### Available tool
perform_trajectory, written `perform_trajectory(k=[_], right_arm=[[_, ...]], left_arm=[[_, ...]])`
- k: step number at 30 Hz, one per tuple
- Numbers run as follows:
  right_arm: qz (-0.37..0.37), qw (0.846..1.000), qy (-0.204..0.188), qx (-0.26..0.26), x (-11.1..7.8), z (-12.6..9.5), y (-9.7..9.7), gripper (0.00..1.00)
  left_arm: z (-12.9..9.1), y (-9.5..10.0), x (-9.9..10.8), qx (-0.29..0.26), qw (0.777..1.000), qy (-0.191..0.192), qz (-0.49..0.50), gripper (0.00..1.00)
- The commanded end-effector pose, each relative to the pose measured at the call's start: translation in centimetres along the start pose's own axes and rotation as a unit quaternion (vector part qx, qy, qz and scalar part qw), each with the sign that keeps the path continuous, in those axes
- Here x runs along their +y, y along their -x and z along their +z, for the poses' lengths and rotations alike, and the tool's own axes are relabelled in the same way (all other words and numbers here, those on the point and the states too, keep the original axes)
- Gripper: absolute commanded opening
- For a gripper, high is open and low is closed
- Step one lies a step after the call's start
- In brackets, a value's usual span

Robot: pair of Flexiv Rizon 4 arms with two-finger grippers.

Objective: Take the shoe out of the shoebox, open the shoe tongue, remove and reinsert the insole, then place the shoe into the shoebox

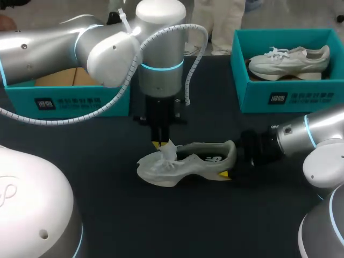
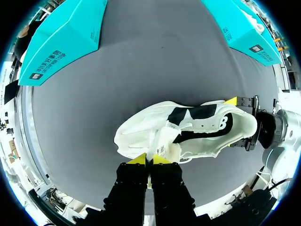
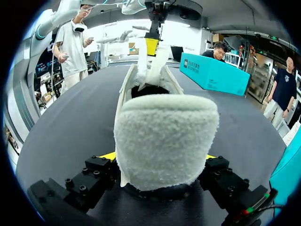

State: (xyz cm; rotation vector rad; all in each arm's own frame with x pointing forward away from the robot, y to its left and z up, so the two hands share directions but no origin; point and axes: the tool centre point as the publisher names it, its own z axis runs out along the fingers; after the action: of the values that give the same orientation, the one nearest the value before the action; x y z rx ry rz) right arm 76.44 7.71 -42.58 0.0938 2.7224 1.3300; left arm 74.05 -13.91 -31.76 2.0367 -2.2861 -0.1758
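— Pale knit and foam, that shoe (image 1: pixel 188 161). It's out of its box and standing on its sole in the middle of the dark counter (image 1: pixel 161 231), so I'd call the first step done.

— And what has hold of it?

— The right pincer (image 3: pixel 159 156) is clamped on the heel, one yellow tip on either side of the padded collar. Just past that, the left pincer (image 2: pixel 149 160) hangs straight down from above. Its tips are nearly together, nipping the tongue (image 1: pixel 169 150) and holding it up off the throat.

— So the tongue step is in hand. The insole?

— Can't tell from here. I see no loose insole on the counter, so I'd judge it has yet to come out and go back in, with the boxing after that. Less than halfway, by my reckoning.

— Which way does it lie?

— Long axis runs across the counter, side to side. The toe points toward the robot's left, the heel toward its right, and the opening faces up.

— And the boxes?

— Two teal ones along the far edge, well apart from it. The left box (image 1: pixel 70 102) shows only cardboard inside. The right box (image 1: pixel 290 99) holds a second shoe (image 1: pixel 287 60), its toe also pointing left.
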Motion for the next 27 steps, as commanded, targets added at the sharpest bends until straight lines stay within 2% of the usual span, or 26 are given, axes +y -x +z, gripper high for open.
perform_trajectory(k=[1,7,8,12,15,17,19,23,27], right_arm=[[0.000,1.000,-0.002,-0.001,-0.2,0.4,0.0,0.00],[0.000,1.000,-0.002,-0.001,-0.2,0.4,0.0,0.00],[0.000,1.000,-0.002,-0.001,-0.2,0.4,0.0,0.00],[0.000,1.000,-0.002,-0.001,-0.2,0.4,0.0,0.00],[0.000,1.000,-0.002,-0.001,-0.2,0.4,0.0,0.00],[0.000,1.000,-0.002,-0.001,-0.2,0.4,0.0,0.00],[0.000,1.000,-0.002,-0.001,-0.2,0.4,0.0,0.00],[0.000,1.000,-0.002,-0.001,-0.2,0.4,0.0,0.00],[0.000,1.000,-0.002,-0.001,-0.2,0.4,0.0,0.00]], left_arm=[[0.5,1.0,0.7,0.013,1.000,-0.019,0.003,0.00],[1.4,1.9,0.6,0.016,1.000,-0.026,-0.003,0.00],[1.4,2.0,0.6,0.017,1.000,-0.026,-0.004,0.04],[1.9,2.5,0.7,0.017,0.999,-0.027,-0.005,0.29],[2.3,2.6,0.6,0.014,1.000,-0.025,-0.007,0.42],[2.5,2.6,0.6,0.012,1.000,-0.024,-0.008,0.68],[2.7,2.7,0.6,0.010,1.000,-0.024,-0.010,0.79],[2.9,3.1,1.0,0.009,1.000,-0.025,-0.015,0.84],[3.3,3.6,0.9,0.003,1.000,-0.022,-0.022,0.83]])
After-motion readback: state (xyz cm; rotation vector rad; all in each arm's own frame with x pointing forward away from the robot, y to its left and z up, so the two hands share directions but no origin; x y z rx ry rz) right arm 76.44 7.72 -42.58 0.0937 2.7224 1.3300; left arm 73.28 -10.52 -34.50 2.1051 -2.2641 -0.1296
